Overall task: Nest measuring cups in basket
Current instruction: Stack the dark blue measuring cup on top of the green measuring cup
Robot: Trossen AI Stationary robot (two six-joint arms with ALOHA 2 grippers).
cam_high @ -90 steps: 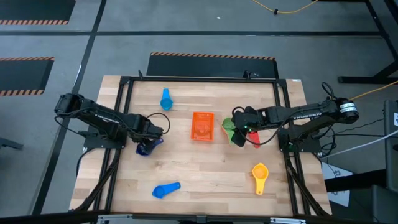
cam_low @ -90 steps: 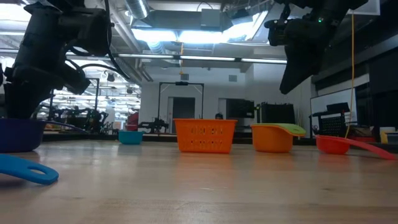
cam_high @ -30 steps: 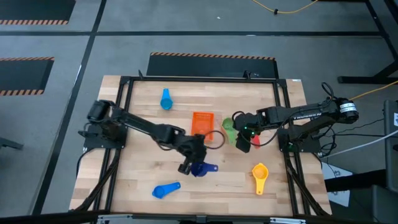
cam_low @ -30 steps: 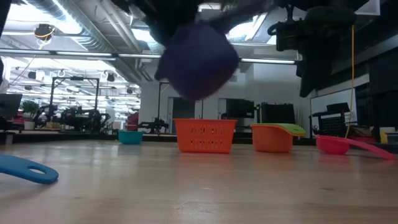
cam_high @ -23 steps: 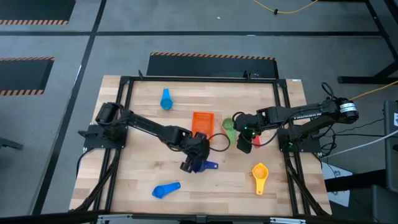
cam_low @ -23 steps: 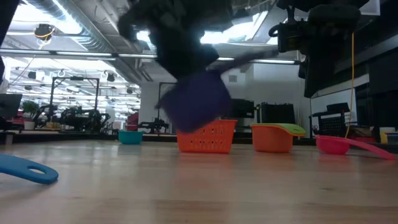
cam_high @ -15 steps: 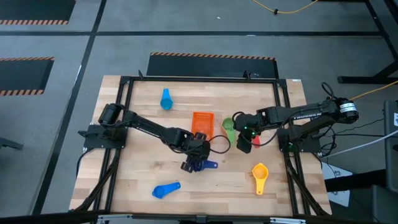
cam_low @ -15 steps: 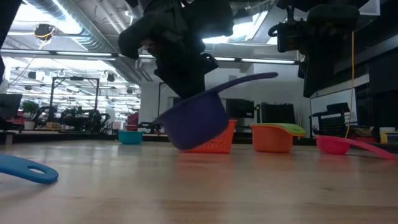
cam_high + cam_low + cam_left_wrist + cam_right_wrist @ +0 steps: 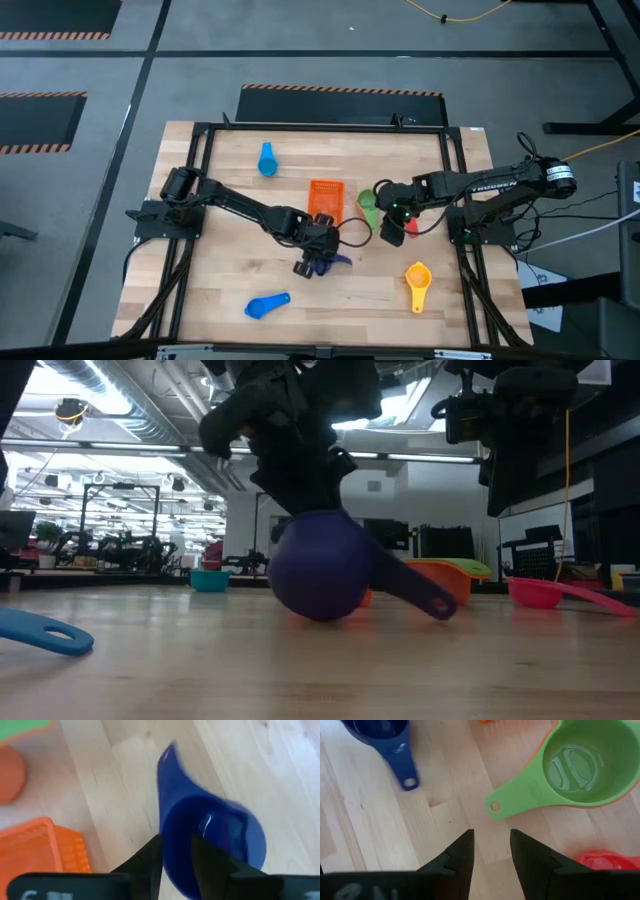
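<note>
My left gripper (image 9: 314,256) is shut on the dark blue measuring cup (image 9: 320,575), just near of the orange mesh basket (image 9: 325,198). In the low view the cup hides most of the basket. My right gripper (image 9: 490,852) is open and hovers above the wood, touching nothing. It is beside the green cup (image 9: 580,765), which sits nested in the orange cup (image 9: 437,585), and the red cup (image 9: 605,861). The light blue cup (image 9: 267,158), the blue cup (image 9: 267,305) and the yellow cup (image 9: 418,280) lie on the table. My left gripper holds the dark blue cup by its rim wall (image 9: 172,847), near where the handle starts. One finger (image 9: 210,862) is inside the bowl and one finger (image 9: 152,857) is outside. The fingers come from above. The cup is tipped on its side with its handle (image 9: 425,598) slanting down; whether it touches the table I cannot tell.
The table has a black frame along its left, right and far edges (image 9: 200,130). Bare wood lies between the dark blue cup and the yellow cup, and along the near edge. The left arm reaches across the table's middle from the left.
My left gripper has come across with the dark blue cup, from the left side of the table to just near of the basket. The cup has rolled in the hold: its handle, which pointed up and to the right, now slants down. The right arm has moved a little.
</note>
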